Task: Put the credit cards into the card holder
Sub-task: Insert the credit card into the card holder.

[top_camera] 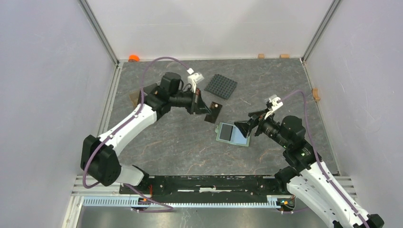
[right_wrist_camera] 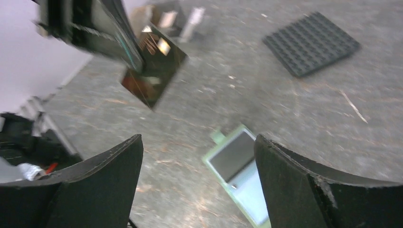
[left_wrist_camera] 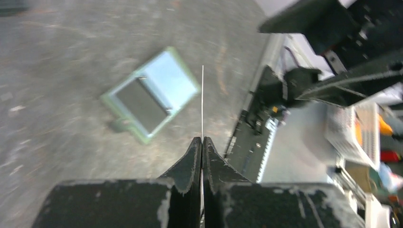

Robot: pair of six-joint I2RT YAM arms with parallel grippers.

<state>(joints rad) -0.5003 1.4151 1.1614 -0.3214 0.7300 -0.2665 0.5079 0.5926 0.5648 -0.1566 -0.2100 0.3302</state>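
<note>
One card (top_camera: 214, 112) edge-on in left gripper (top_camera: 202, 107).

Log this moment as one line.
left gripper: shut on credit card, aloft | right gripper: open near card holder | card holder: open flat, card not inserted

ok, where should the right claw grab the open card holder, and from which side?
Probably the pale-green rim at the light-blue end, opposite the dark card, from the right arm's side. The card holder lies open, flat, so only a thin edge offers a pinch; that end is nearest the open right claw.
</note>
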